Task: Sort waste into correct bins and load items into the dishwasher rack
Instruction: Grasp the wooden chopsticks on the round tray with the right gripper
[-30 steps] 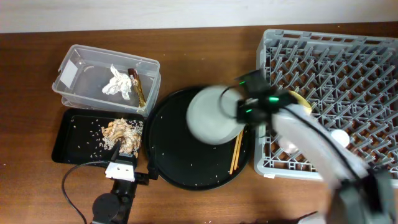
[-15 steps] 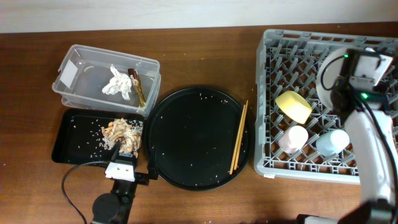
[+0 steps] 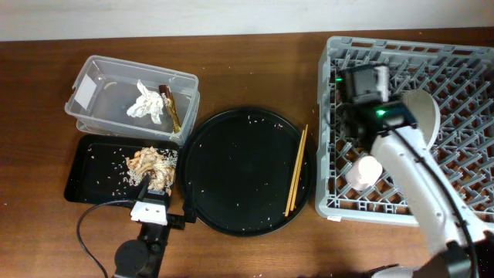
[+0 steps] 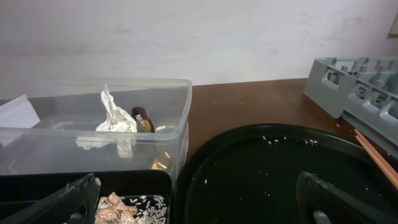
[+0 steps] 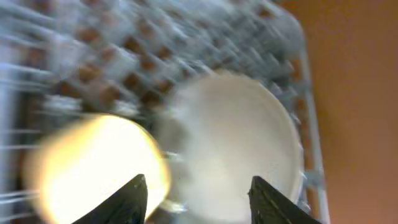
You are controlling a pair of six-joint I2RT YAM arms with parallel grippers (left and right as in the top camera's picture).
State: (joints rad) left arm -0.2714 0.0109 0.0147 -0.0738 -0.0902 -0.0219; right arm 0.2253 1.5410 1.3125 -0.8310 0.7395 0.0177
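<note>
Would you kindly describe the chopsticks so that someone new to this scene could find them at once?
Find the big round black tray in the middle of the table, just left of the grey dishwasher rack. Near the tray's right edge lie the wooden chopsticks, side by side, running front to back. Nothing else there is long, thin and pale wood.

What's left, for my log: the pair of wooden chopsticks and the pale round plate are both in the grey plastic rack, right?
No: the overhead view shows the wooden chopsticks on the round black tray; the pale round plate is in the grey plastic rack.
</note>
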